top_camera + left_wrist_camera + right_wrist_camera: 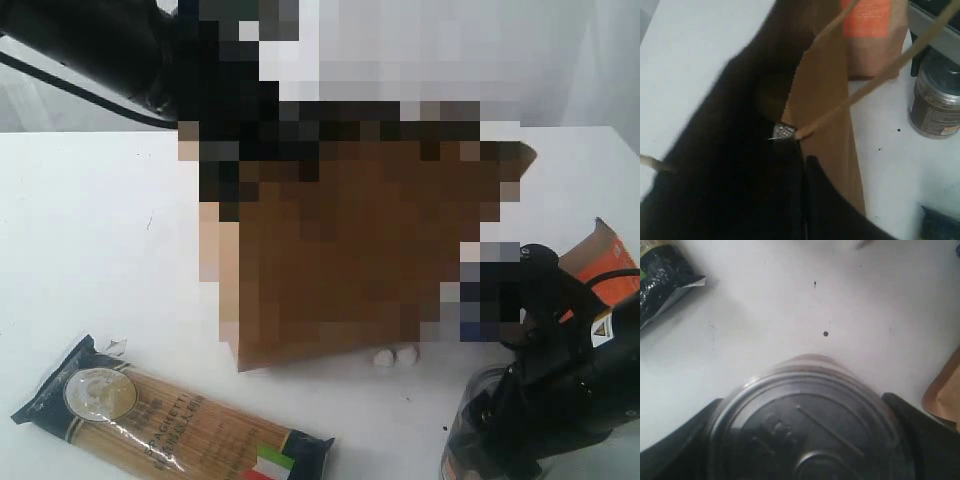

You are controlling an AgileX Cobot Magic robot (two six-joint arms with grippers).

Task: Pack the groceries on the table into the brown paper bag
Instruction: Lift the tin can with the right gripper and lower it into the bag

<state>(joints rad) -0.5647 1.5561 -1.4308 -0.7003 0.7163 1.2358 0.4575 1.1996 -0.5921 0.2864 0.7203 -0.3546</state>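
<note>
Left wrist view alone: bag handle (865,87)

1. A brown paper bag (350,260) stands upright in the middle of the white table (90,220), blurred into blocks.
2. A spaghetti pack (170,415) lies flat at the front left, apart from the bag.
3. Two small white lumps (393,356) sit at the bag's bottom edge.
4. The black left arm (100,50) reaches to the bag's top left.
5. The black right arm (570,390) hangs over a dark can (468,425) at the front right, with an orange-labelled pouch (605,255) behind it.

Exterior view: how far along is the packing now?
Done: nothing visibly packed. In hand: left pincer shut on tall brown paper bag rim. Right pincer still open over round silver tin can. Left: long spaghetti pack and brown orange-labelled pouch on white table.
</note>
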